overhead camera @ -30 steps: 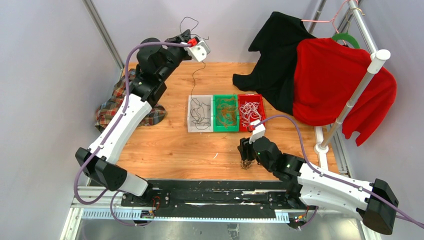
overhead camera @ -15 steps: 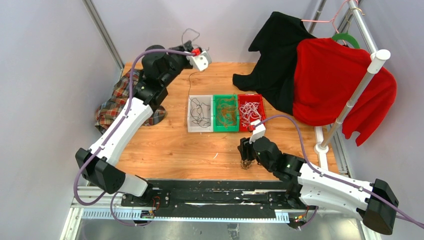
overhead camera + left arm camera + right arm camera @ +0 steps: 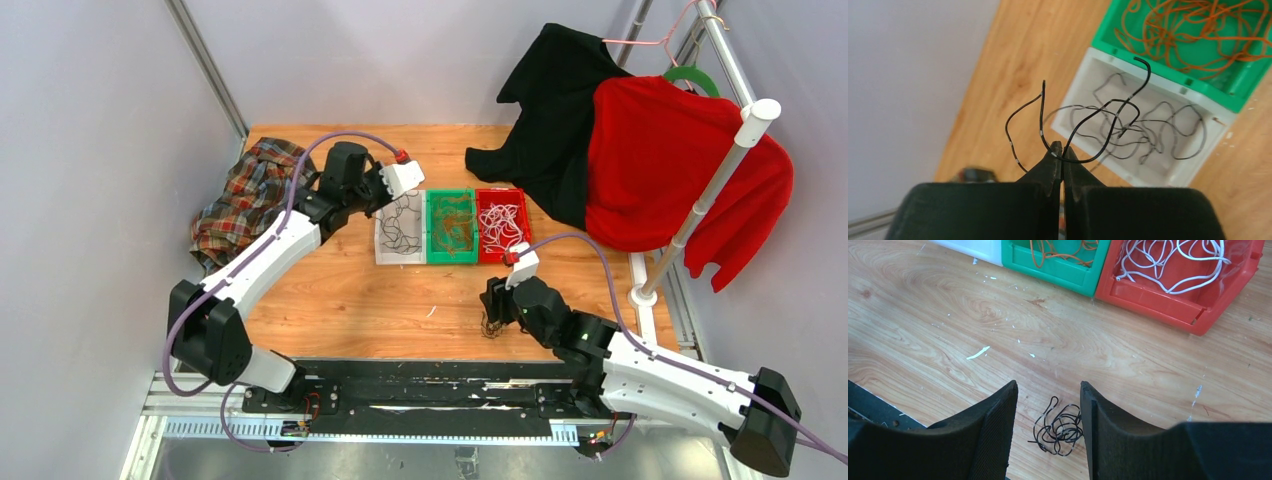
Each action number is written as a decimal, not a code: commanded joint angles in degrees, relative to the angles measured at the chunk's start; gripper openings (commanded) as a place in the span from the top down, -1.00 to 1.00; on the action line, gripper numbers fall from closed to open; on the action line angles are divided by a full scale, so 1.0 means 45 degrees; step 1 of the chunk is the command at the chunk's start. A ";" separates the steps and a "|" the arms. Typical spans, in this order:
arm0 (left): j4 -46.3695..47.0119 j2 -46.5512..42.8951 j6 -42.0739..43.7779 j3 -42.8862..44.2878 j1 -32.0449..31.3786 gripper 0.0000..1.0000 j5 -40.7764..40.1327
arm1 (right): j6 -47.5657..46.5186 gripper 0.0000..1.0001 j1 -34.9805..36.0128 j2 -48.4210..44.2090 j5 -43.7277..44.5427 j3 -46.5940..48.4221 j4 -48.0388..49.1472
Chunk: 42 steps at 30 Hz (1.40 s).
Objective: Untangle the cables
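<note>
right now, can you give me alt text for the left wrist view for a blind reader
The left hand, shut, pinches a thin black cable above a white bin of loose black cables. A green bin of orange cables sits beside it on the wooden table.

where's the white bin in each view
top external: white bin mid-table, leftmost of three bins
left wrist: white bin centre to lower right
right wrist: white bin only a sliver at the top edge, left of centre
shared landmark: green bin beside it
</note>
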 commanded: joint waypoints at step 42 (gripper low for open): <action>-0.4217 0.2017 -0.2152 0.2560 -0.0837 -0.96 0.0743 | 0.3568 0.21 -0.0305 0.3625 0.0763 -0.0810 -0.0445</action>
